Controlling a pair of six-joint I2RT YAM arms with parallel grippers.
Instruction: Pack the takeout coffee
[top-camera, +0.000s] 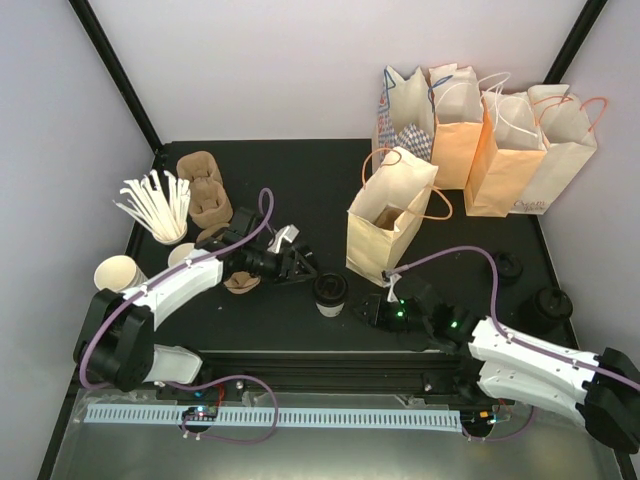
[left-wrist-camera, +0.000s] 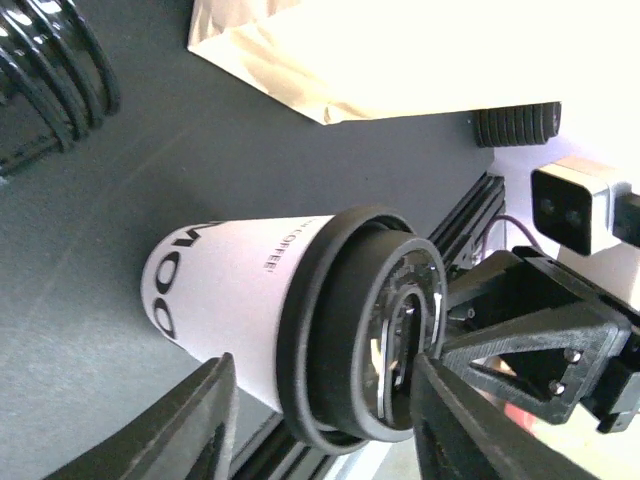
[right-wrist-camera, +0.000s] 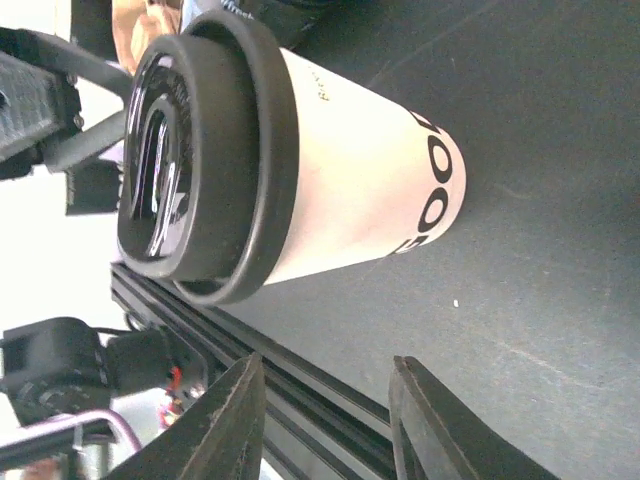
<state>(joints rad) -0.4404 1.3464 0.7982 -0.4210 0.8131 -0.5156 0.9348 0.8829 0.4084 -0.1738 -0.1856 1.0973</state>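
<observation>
The takeout coffee (top-camera: 330, 293) is a white cup with bold black lettering and a black lid, standing upright near the table's front edge. My left gripper (top-camera: 303, 268) is just up and left of it. In the left wrist view that gripper (left-wrist-camera: 325, 365) is open, its fingers (left-wrist-camera: 205, 420) standing apart on either side of the coffee's (left-wrist-camera: 250, 290) lidded top without clamping it. My right gripper (top-camera: 372, 308) sits low to the cup's right. In the right wrist view it (right-wrist-camera: 328, 362) is open and empty, with the coffee (right-wrist-camera: 330, 190) beyond its tips.
An open tan paper bag (top-camera: 390, 215) stands just behind and right of the cup, with more bags (top-camera: 490, 130) along the back. Straws (top-camera: 155, 205), cardboard carriers (top-camera: 203, 185) and plain cups (top-camera: 118, 272) sit at left. Black lids (top-camera: 552, 300) lie at right.
</observation>
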